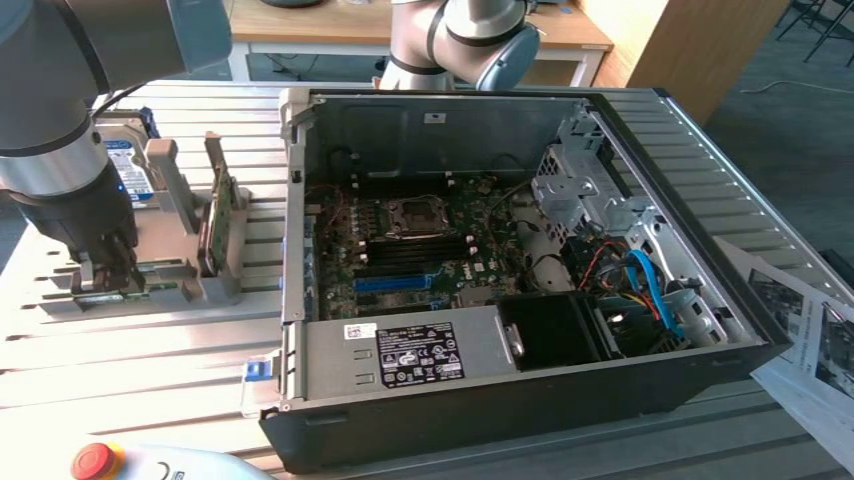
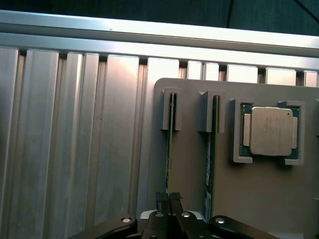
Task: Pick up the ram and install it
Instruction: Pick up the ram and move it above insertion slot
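The ram [image 2: 170, 149] is a thin green stick standing on edge in a slot of the grey holder [image 2: 189, 169]. A second stick [image 2: 211, 154] stands in the neighbouring slot beside it. My gripper [image 2: 169, 200] is down over the first stick, its two dark fingers pressed together on the stick's edge. In the exterior view my gripper [image 1: 104, 280] sits low at the front of the holder [image 1: 200, 290] on that view's left, well apart from the open computer case [image 1: 534, 130].
A processor chip [image 2: 271, 132] rests in a pocket of the holder next to the sticks. A silver hard drive [image 1: 124, 165] stands at the holder's back. The motherboard [image 1: 400, 240] with a blue slot [image 1: 394, 283] lies inside the case. Papers [image 1: 814, 340] lie on the exterior view's right.
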